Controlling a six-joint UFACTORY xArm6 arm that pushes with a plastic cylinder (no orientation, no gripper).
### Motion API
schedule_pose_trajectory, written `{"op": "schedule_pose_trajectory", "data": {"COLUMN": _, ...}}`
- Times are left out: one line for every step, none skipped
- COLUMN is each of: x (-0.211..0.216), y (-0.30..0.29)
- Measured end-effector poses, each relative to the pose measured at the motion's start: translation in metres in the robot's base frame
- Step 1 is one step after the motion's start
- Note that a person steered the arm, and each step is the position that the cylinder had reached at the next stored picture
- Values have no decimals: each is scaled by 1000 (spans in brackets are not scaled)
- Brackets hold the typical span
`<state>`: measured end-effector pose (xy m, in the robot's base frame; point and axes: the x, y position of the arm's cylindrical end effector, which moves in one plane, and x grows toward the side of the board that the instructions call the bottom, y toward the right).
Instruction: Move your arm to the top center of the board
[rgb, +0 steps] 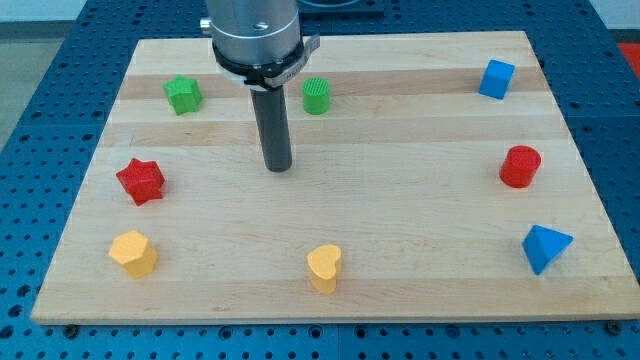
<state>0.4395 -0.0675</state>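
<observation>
Wooden surface (400, 200), camera view. My tip (278, 168) rests left of frame centre, upper half, touching no block. No hand here, only the rod. Green star (183, 94) upper left of tip, green cylinder (316, 95) upper right. Red star (140, 181) and yellow block (133, 253) at left; yellow heart (324, 267) bottom centre. At right: blue cube (496, 78), red cylinder (520, 166), blue triangle (545, 248).

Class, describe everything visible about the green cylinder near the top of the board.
The green cylinder is a small, ribbed, plastic-looking block standing upright on the wooden board, near the view's top, just left of centre. Nothing touches it. My tip rests lower and to its left, apart from it; the rod's wide metal mount partly overlaps the space beside it.
</observation>
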Motion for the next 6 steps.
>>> {"op": "schedule_pose_trajectory", "data": {"x": -27, "y": -5}}
{"op": "schedule_pose_trajectory", "data": {"x": -62, "y": -14}}
{"op": "schedule_pose_trajectory", "data": {"x": -84, "y": -14}}
{"op": "schedule_pose_trajectory", "data": {"x": -179, "y": -3}}
{"op": "schedule_pose_trajectory", "data": {"x": -219, "y": 18}}
{"op": "schedule_pose_trajectory", "data": {"x": -218, "y": 29}}
